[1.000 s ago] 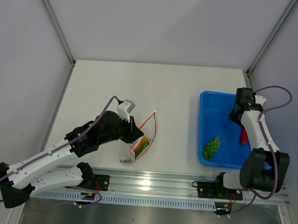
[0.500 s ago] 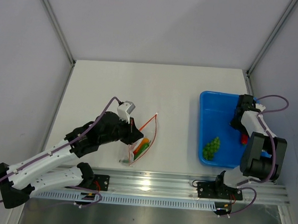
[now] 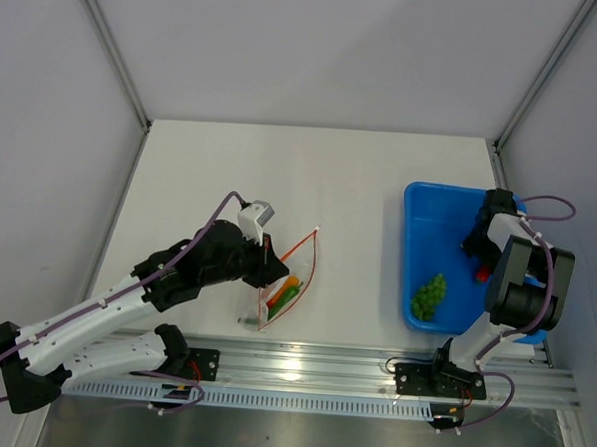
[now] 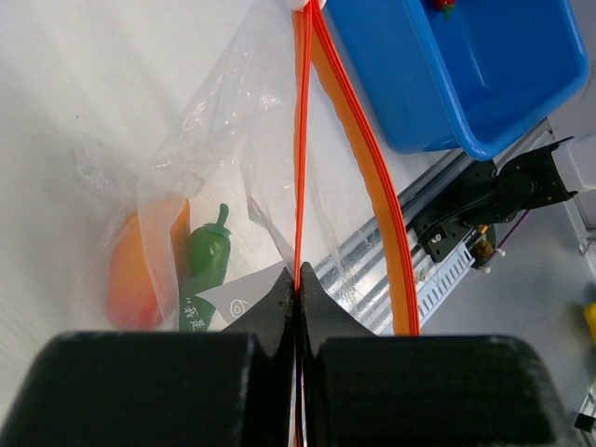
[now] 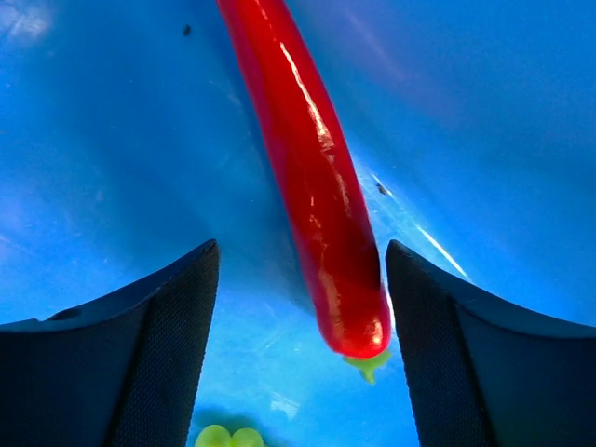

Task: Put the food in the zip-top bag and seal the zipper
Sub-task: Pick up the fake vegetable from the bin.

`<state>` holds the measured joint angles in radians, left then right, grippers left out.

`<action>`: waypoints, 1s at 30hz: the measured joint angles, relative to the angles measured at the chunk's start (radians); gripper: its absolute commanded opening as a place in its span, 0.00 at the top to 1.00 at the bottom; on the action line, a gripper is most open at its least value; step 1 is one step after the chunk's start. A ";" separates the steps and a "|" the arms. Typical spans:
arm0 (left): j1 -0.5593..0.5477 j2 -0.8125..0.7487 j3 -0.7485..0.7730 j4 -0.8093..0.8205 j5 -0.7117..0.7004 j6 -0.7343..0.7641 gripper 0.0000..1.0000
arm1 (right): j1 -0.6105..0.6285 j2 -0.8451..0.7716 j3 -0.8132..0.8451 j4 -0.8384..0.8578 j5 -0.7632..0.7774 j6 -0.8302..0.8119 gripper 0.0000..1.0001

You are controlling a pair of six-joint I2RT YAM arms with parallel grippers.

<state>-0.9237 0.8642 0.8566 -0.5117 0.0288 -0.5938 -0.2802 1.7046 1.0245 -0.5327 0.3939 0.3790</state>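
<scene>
Zip-top bag [image 3: 285, 283] sits on the counter [image 3: 360, 187] in the lower middle of the overhead view, a bit left of centre, with its mouth gaping toward the upper right. The left gripper [image 3: 267, 257] has its jaws pinched fully together on one side of the orange-red zipper [image 4: 300, 140]. The other side of the strip bows away to the right in the left wrist view, so the mouth is wide open. An orange carrot piece [image 4: 126, 279] and a green pepper [image 4: 209, 256] are already inside, side by side at the bottom of the bag.

Over on the right of the overhead view, the right gripper [image 3: 484, 255] is down in the blue tray [image 3: 430, 205]. Its jaws are spread wide on either side of the red pepper [image 5: 307, 186], which lies on the tray floor. There's a visible gap on both sides, so no grip on it yet. The green grapes [image 3: 430, 294] lie in the same tray, toward its lower left and apart from the pepper.
</scene>
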 measured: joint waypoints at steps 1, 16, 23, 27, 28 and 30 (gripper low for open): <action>0.000 0.000 0.000 0.000 0.001 0.000 1.00 | 0.000 0.001 0.000 0.003 -0.004 0.000 0.29; 0.000 -0.036 0.000 -0.012 0.000 0.001 0.99 | 0.059 0.013 -0.008 0.039 0.017 -0.018 0.80; 0.000 -0.039 0.000 -0.016 0.000 0.001 0.99 | 0.108 0.012 -0.011 0.037 0.063 -0.019 0.99; 0.000 -0.040 0.000 -0.016 -0.001 0.001 0.99 | 0.158 -0.013 -0.029 0.021 0.073 -0.018 1.00; 0.000 -0.040 0.000 -0.016 -0.001 0.001 0.99 | 0.170 -0.025 -0.036 0.012 0.073 -0.018 1.00; 0.000 -0.040 0.000 -0.016 0.000 0.001 1.00 | 0.195 -0.058 -0.048 -0.004 0.072 -0.016 1.00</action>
<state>-0.9237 0.8246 0.8562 -0.5274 0.0284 -0.5930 -0.0853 1.6463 0.9764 -0.5365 0.4664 0.3626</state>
